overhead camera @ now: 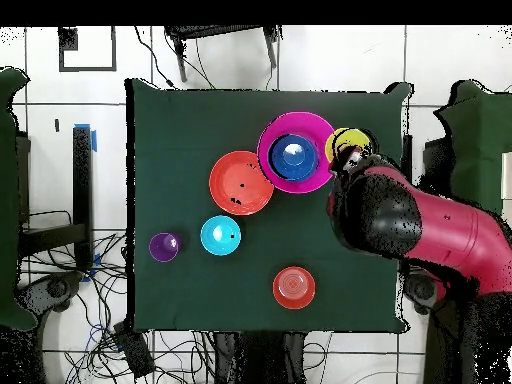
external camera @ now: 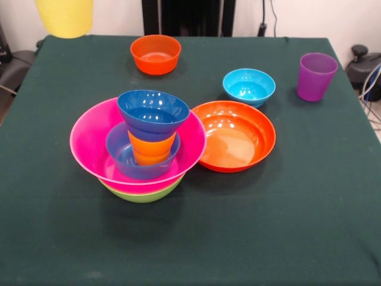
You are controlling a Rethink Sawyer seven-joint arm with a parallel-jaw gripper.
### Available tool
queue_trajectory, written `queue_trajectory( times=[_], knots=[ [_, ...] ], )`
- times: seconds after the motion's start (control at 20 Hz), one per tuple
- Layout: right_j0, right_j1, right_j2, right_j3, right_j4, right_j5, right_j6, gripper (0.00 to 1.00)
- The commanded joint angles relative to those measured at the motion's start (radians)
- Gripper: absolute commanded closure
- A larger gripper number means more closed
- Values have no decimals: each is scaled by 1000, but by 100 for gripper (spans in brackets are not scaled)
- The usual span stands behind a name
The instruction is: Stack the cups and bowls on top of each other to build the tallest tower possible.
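a: what's nearest the camera on the green table (external camera: 53, 238)?

b: the tower (external camera: 143, 143). lime green bowl (external camera: 143, 194) at the bottom, big pink bowl (external camera: 89, 143) nested in it, then a small blue bowl (external camera: 122, 158), an orange cup (external camera: 152, 148) standing in that, and a dark blue bowl (external camera: 153, 113) sitting on top of the cup.

a: and beside it?

b: the shallow orange bowl (external camera: 235, 136), its rim touching or all but touching the pink one. behind that is the small cyan bowl (external camera: 249, 86), and off toward the table's edge the purple cup (external camera: 315, 75) stands upright on its own.

a: further back?

b: small orange bowl (external camera: 155, 53) near the far edge, well apart from everything else.

a: where's the yellow cup?

b: yellow cup (external camera: 64, 16) is up in the air at the front view's top corner, off the table. from overhead it (overhead camera: 346, 146) sits just beside the pink bowl's rim with the red and black arm (overhead camera: 420, 215) right over it (so the gripper's hidden).

a: fingers spread or pinching the cup?

b: pinching it.
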Motion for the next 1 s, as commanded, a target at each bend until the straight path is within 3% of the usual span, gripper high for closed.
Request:
queue_trajectory(
  times=[0.05,1.0],
  knots=[
    [9,68,15,1,-30,48,-6,100],
    [35,132,1,-1,-46,-5,28,100]
  ],
)
